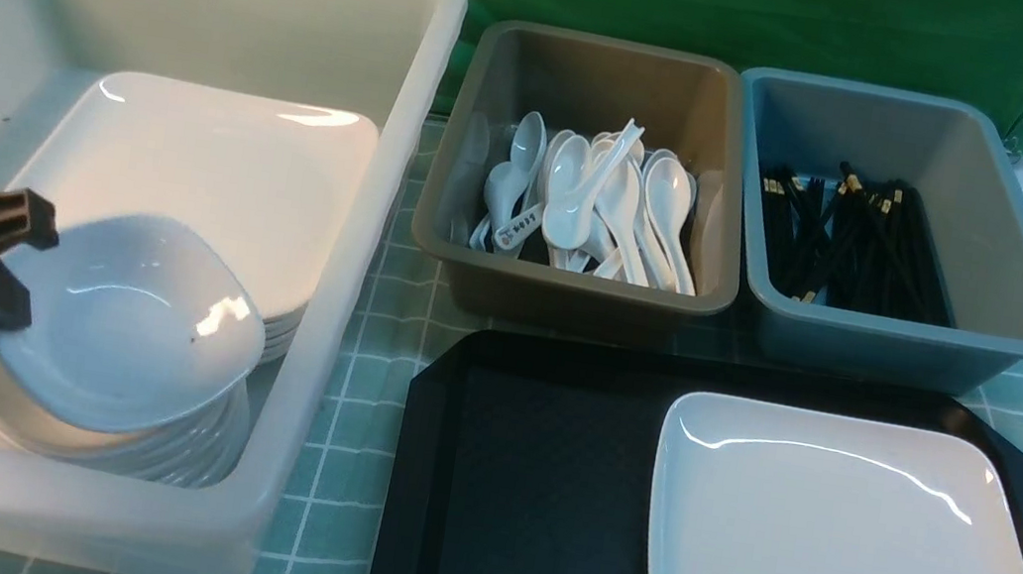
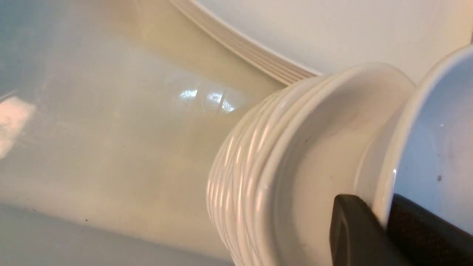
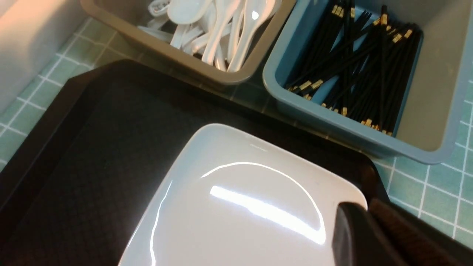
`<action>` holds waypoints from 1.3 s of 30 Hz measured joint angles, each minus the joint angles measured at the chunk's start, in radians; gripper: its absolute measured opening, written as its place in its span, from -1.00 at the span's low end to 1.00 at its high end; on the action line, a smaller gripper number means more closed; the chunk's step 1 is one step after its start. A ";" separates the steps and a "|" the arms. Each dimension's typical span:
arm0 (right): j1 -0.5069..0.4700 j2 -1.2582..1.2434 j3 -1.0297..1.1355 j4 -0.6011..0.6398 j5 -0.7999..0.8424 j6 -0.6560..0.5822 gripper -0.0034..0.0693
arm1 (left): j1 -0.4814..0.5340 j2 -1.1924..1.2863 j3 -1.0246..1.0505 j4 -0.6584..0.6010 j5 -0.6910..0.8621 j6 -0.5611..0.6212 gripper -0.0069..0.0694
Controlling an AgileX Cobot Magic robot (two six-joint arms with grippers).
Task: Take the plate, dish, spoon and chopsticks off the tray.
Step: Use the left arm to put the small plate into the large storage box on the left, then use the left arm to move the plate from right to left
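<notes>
**Front view.** The left end effector (image 1: 24, 264) is gripping the dish (image 1: 131, 324) by its rim, off the tray (image 1: 523, 489) and inside the white tub (image 1: 382, 209) to the tray's left. The dish is hanging tilted over a stack of dishes (image 1: 147, 456). The plate (image 1: 834, 553) is lying on the tray's right half. Spoons (image 1: 584, 197) and chopsticks (image 1: 858, 241) are lying in two tubs beyond the tray's far edge; none are showing on the tray.

**Left wrist view.** The fingers (image 2: 354, 232) are straddling the dish rim and are clamped on it, with the stack just beside.

**Right wrist view.** The right end effector (image 3: 369, 221) is hovering near the tray's far right corner, fingers together and gripping nothing.

**Step in hand, as judged.** The dish is being lifted off the stack. To do this well, the arm should be steadying the dish first and raising it until it clears the stack. The fingers should be staying closed on the rim and rising straight up, so that the dish is not dragging on the stack.
</notes>
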 joint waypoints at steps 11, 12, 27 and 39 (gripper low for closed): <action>0.000 0.000 0.005 0.000 0.005 0.000 -0.66 | 0.000 -0.052 -0.208 0.099 0.213 -0.009 0.41; 0.000 0.000 0.006 0.000 0.005 -0.001 -0.66 | 0.000 -0.060 -0.232 0.091 0.216 0.004 0.41; 0.000 0.000 0.010 -0.001 -0.022 0.005 -0.61 | -0.648 0.163 -0.311 -0.093 0.079 0.055 -0.75; 0.000 0.000 0.010 -0.012 0.010 0.007 -0.50 | -0.994 0.587 -0.376 -0.073 -0.123 -0.027 0.28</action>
